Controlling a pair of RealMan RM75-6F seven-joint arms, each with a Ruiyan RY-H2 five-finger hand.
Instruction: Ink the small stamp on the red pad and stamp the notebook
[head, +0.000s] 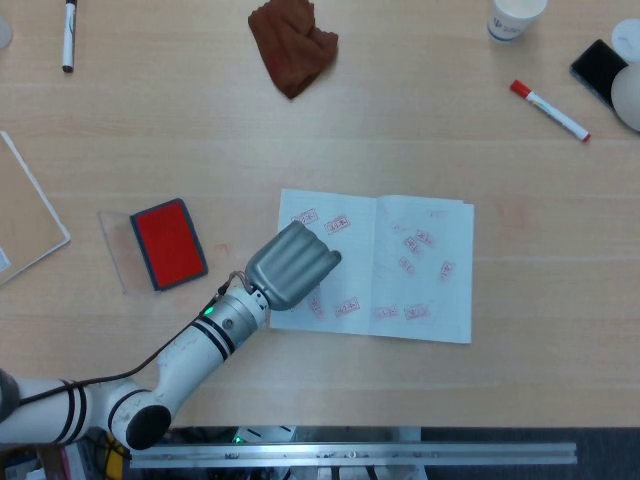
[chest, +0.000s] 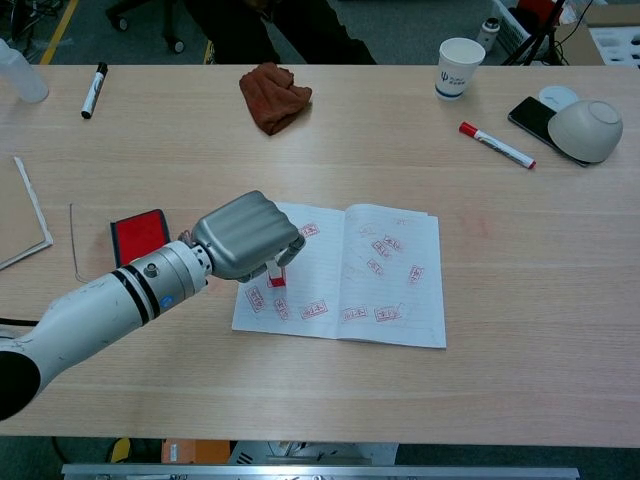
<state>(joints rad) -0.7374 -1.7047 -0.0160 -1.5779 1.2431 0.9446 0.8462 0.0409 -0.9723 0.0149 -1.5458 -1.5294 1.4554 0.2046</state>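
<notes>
An open notebook (head: 400, 300) (chest: 330, 270) lies mid-table, its pages dotted with several red stamp marks. My left hand (head: 291, 265) (chest: 245, 236) hangs over its left page, fingers curled down around the small stamp (chest: 275, 273). Only the stamp's white body and red base show, under the hand in the chest view; the head view hides it. The base sits at or just above the paper; contact is unclear. The red ink pad (head: 168, 243) (chest: 139, 237) lies left of the notebook, lid open. My right hand is out of both views.
A brown cloth (head: 293, 43) lies at the back. A red marker (head: 549, 109), paper cup (chest: 459, 67), phone (head: 600, 68) and bowl (chest: 585, 131) sit back right. A black marker (chest: 92, 91) lies back left, a flat board (head: 25, 215) at the left edge.
</notes>
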